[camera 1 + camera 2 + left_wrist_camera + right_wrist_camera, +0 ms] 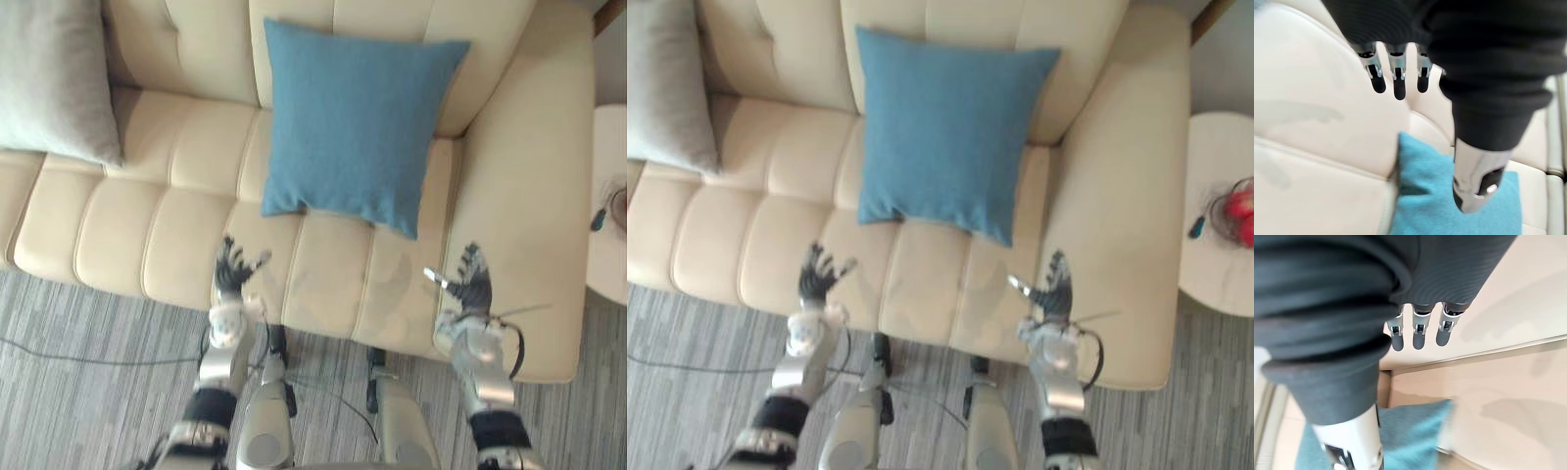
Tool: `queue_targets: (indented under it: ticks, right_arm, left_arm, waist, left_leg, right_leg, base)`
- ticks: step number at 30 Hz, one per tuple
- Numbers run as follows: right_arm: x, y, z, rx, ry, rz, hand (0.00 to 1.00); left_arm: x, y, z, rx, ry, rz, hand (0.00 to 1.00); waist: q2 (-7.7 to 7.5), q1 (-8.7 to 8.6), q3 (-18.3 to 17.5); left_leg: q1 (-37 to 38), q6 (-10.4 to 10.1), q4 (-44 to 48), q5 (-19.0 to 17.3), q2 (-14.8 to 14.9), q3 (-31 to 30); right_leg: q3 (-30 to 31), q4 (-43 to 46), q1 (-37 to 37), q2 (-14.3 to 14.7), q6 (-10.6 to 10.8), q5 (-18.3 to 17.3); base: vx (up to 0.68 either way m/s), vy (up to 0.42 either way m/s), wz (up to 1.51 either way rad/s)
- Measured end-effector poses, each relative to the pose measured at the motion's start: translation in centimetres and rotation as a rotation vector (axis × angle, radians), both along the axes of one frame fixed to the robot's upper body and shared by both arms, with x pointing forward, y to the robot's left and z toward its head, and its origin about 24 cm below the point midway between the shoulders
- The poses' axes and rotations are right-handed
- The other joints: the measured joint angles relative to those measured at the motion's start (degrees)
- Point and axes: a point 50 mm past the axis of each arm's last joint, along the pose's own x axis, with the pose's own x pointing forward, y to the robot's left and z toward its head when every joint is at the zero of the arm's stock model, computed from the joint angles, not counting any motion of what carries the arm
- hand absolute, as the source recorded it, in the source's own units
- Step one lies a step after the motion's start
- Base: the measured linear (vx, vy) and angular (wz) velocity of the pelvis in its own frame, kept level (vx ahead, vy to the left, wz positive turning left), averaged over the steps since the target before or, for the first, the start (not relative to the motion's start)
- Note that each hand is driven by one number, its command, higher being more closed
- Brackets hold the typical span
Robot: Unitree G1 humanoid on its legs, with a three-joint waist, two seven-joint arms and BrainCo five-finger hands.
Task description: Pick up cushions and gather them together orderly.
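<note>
The left hand (233,274) and the right hand (473,286) hover over the front edge of the cream sofa (147,225), fingers straight and spread, holding nothing. The blue cushion (353,122) leans against the backrest beyond and between them, apart from both hands, with its lower corner nearer the right hand. A grey cushion (49,78) rests well off to the left hand's left, also against the backrest. A pale round table (1215,245) stands to the right of the right hand.

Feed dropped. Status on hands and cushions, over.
Left hand, right hand open, empty, above sofa seat. Blue cushion leans on backrest; grey cushion at left end. Nothing blocking.
</note>
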Motion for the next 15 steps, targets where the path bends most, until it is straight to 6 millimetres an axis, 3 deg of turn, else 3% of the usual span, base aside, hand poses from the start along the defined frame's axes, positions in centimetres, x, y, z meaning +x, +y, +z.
queue_targets:
  ticks: [2, 6, 10, 15]
  right_arm:
    - [-2.9, 0.5, -3.6, 0.064, 0.160, -0.022, 0.00]
    - [-6.5, 1.4, -7.5, 0.149, 0.357, -0.044, 0.00]
    - [-10.1, 1.2, -10.1, 0.211, 0.527, -0.108, 0.00]
    - [-13.2, 0.9, -11.7, 0.303, 0.641, -0.208, 0.00]
  left_arm:
    - [-3.0, 0.6, -3.2, -0.031, 0.151, 0.036, 0.00]
    - [-7.1, 1.6, -6.9, -0.030, 0.368, 0.052, 0.00]
    - [-10.2, 1.8, -9.3, -0.040, 0.527, 0.047, 0.00]
    - [-13.1, 2.1, -10.9, -0.052, 0.667, 0.077, 0.00]
  waist:
    - [-0.13, 0.30, -3.10]
    - [-0.24, 0.54, -6.38]
    - [-0.68, 0.56, -9.29]
    - [-1.38, 0.45, -11.04]
  left_leg:
    - [2.78, 0.05, 0.00, -0.98, -0.06, 0.10]
    - [6.56, -0.12, -0.01, -2.40, -0.05, 0.80]
    - [9.07, -0.61, -0.05, -3.36, -0.12, 0.89]
    - [12.30, -0.72, -0.36, -4.61, -0.33, 0.75]
  right_leg:
    - [-0.31, -1.98, 3.69, -0.04, 0.01, 0.02]
    - [-0.07, -4.16, 7.98, -0.04, 0.01, 0.02]
    - [0.03, -6.19, 10.89, -0.06, -0.07, 0.04]
    - [-0.10, -7.93, 14.99, -0.22, -0.07, 0.03]
  base:
    - [0.10, 0.002, 0.02]
    - [0.04, 0.009, -0.05]
    - [0.00, 0.003, -0.01]
    - [0.05, 0.001, 0.00]
